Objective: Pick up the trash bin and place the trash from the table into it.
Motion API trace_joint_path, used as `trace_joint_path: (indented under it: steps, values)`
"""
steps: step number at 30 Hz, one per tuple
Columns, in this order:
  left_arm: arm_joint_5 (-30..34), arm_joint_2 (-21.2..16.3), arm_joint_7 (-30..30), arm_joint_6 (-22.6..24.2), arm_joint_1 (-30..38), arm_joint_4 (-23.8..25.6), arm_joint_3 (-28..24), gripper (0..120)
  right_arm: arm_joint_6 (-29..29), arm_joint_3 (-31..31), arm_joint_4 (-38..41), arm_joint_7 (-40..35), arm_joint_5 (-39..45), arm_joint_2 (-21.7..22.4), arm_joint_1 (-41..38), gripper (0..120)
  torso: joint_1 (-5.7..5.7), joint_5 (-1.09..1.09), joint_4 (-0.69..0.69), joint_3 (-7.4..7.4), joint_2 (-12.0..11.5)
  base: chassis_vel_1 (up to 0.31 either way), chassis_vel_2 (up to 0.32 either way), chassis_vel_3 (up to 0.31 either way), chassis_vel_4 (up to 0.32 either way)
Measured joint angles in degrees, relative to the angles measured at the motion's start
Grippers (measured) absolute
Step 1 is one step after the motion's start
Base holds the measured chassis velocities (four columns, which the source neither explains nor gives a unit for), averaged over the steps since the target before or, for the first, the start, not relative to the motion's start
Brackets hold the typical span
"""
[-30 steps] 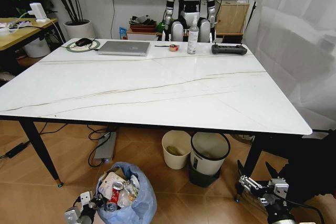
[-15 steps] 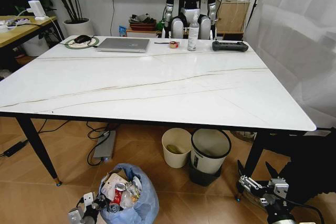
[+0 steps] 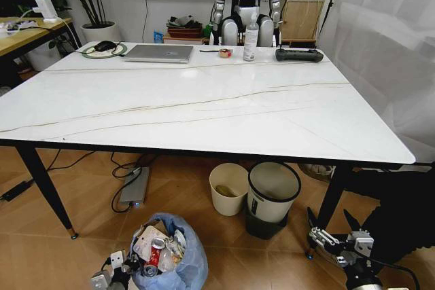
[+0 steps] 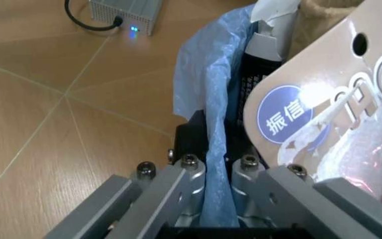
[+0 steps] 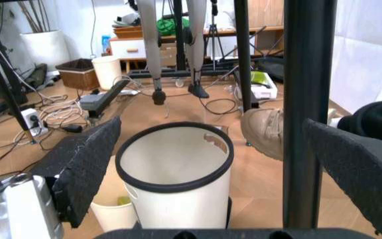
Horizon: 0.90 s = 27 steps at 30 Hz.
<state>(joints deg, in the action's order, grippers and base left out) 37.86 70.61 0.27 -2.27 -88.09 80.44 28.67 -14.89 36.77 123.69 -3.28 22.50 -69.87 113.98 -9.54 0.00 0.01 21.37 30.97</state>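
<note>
Since a second ago the head camera has shifted a bit, so the trash bin [image 3: 170,259] sits slightly further right and lower in view, same grip on it. Left gripper [image 4: 212,172] is clamped on the bin's light-blue bag at the rim, down low at the robot's left. The bin is in front of the table [image 3: 204,110], stuffed with trash [image 3: 158,246]: white paper, a red can, cardboard. Right gripper [image 3: 334,237] hangs low on the right, fingers spread, near the white bin with black rim [image 3: 272,198].
</note>
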Motion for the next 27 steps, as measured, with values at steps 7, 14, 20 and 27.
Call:
trace_joint_path:
  steps: [7, 14, 20, 27]
  values:
    - [-0.03, 0.12, 0.0, -0.12, -0.1, 0.0, 0.14, 0, 0.0, 0.0, 0.0, 0.0, 0.0, 0.0, 0.0, 100, 0.59, 0.0, 0.0, -0.97, -1.55, 0.0, 0.0, 0.0, 0.0]
    - [0.02, 0.24, -0.02, -0.16, -0.14, 0.06, 0.19, 0, 0.0, 0.0, 0.0, 0.0, 0.0, 0.0, 0.0, 100, 1.24, 0.0, 0.0, -2.0, -3.24, 0.0, 0.0, 0.0, 0.0]
    - [0.23, 0.39, -0.04, -0.17, -0.23, 0.42, 0.16, 0, 0.0, 0.0, 0.0, 0.0, 0.0, 0.0, 0.0, 100, 1.81, 0.0, 0.0, -3.05, -4.86, 0.0, 0.0, 0.0, 0.0]
    - [0.19, 0.38, -0.38, -1.38, -0.51, 0.79, -0.11, 0, 0.0, 0.0, 0.0, 0.0, 0.0, 0.0, 0.0, 100, 2.22, 0.0, 0.0, -4.01, -6.22, 0.0, 0.0, 0.0, 0.0]
